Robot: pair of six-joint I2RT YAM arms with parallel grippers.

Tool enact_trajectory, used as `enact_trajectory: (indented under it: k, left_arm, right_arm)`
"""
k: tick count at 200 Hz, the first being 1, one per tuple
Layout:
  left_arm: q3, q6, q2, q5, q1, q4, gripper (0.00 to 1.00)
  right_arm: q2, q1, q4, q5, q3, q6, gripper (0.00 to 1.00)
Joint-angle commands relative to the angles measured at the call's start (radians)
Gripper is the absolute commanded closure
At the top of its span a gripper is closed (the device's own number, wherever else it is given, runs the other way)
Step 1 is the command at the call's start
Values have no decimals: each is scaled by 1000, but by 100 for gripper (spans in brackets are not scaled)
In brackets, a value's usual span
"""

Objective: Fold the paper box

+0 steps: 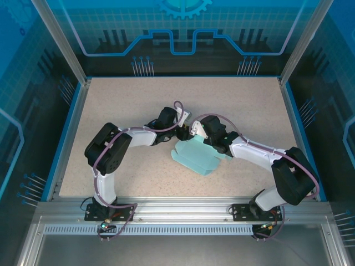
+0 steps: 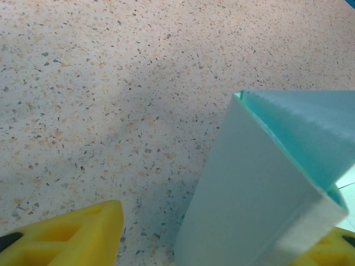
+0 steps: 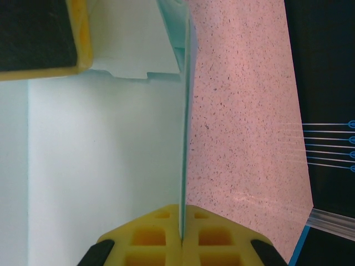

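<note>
from here i see the table [image 1: 122, 105], a speckled beige top with a blue rim. the paper box [image 1: 195, 158] lies on it just right of the middle, pale cyan card, its near part flat on the surface and one panel standing up off it at the far side.

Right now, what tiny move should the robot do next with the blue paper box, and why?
Probably the left pincer should close gently on the raised wall of the paper box. The right pincer is shut on a thin edge of the card, steadying it. The left pincer's yellow fingers stand apart with the upright wall between them, and one finger is clear of the card.
</note>
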Motion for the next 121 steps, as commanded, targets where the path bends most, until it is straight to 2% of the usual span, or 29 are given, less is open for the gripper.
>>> enact_trajectory:
  k: [1,21,66,91,121]
  left_arm:
    - [39,-22,1,-1,20,37,38]
    - [40,-42,0,32,24,51,36]
    - [57,-43,10,11,25,35,37]
    - [68,-21,25,-33,13,13,43]
    - [63,-14,28,-70,5,26,55]
  right_arm:
    - [-21,3,-93,-43,-2,-5,100]
    - [-20,2,-94,-44,-2,-4,100]
    - [-34,2,-96,-53,-2,3,100]
    - [-53,4,-107,-105,-2,28,100]
    - [-95,3,-104,-167,-17,57,100]
